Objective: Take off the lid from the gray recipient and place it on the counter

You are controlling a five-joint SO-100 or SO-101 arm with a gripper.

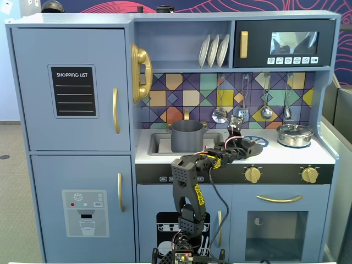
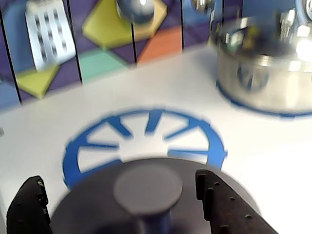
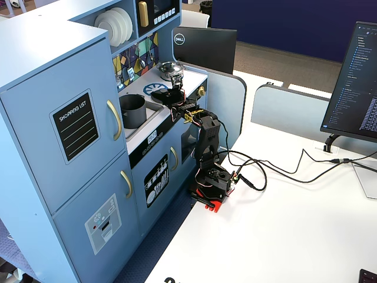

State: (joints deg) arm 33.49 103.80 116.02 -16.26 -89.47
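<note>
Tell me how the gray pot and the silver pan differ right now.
The gray pot is matte dark gray; the silver pan is shiny. The pot stands open in the sink recess at the left in a fixed view, while the pan sits on the counter at the right, with its lid on. The pot looks taller. Both stand upright.

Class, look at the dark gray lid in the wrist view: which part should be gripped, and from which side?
Grip the small central knob of the lid, coming from straight above. The disc is flat and wide; only the raised knob fits between the fingers, which already flank it.
</note>
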